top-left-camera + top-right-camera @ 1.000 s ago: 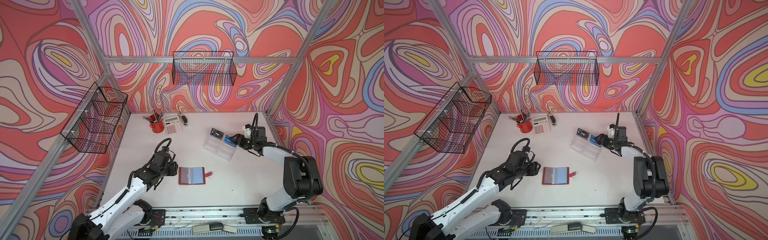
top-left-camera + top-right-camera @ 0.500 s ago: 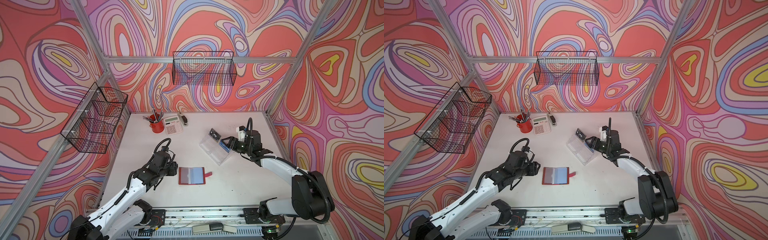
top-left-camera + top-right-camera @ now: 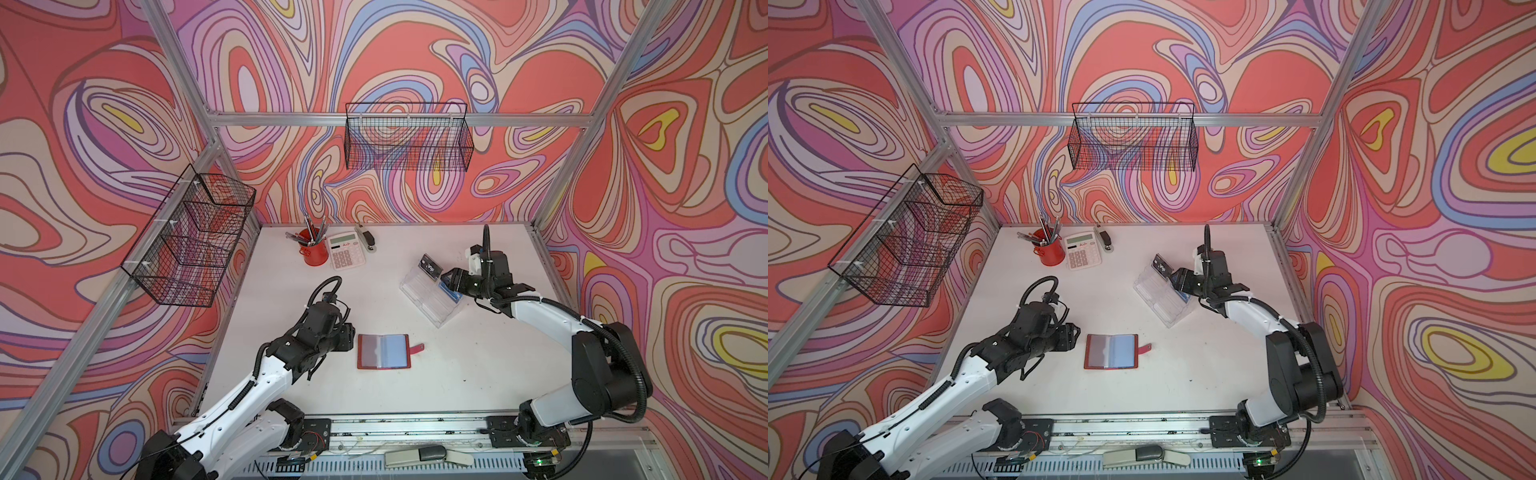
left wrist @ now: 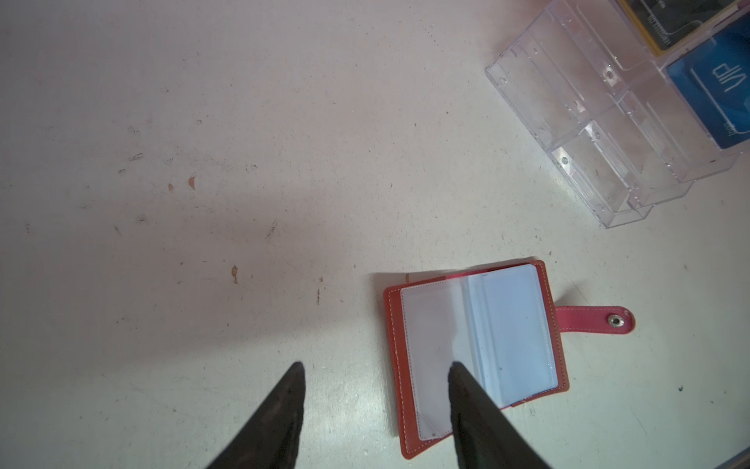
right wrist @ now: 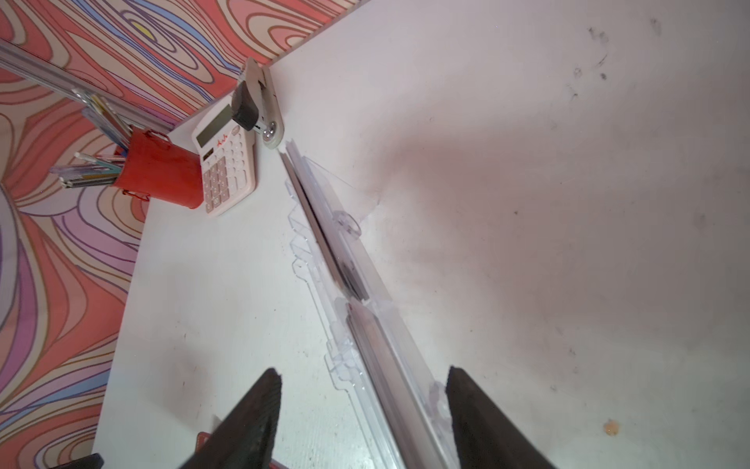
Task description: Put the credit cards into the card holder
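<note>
The red card holder (image 3: 384,351) (image 3: 1111,351) lies open and flat, its clear sleeves up and its snap tab pointing right. My left gripper (image 3: 349,336) (image 4: 375,373) hovers open at its left edge, with one finger (image 4: 470,410) over the left sleeve. Two credit cards stand in a clear acrylic stand (image 3: 430,297) (image 4: 600,134): a black VIP card (image 3: 430,266) (image 3: 1163,266) at the far end and a blue card (image 3: 453,294) (image 4: 718,93) beside it. My right gripper (image 3: 446,282) (image 5: 363,375) is open at the stand's right side by the blue card. The stand's top rail (image 5: 377,345) runs between its fingers.
At the back of the table stand a red pen cup (image 3: 312,251) (image 5: 162,170), a beige calculator (image 3: 347,251) (image 5: 227,162) and a stapler (image 3: 366,240) (image 5: 255,105). Wire baskets hang on the left wall (image 3: 187,241) and the back wall (image 3: 409,141).
My right arm has swung its gripper forward and left along the stand, and the stand has turned slightly on the table. The left arm and the card holder have not moved.
</note>
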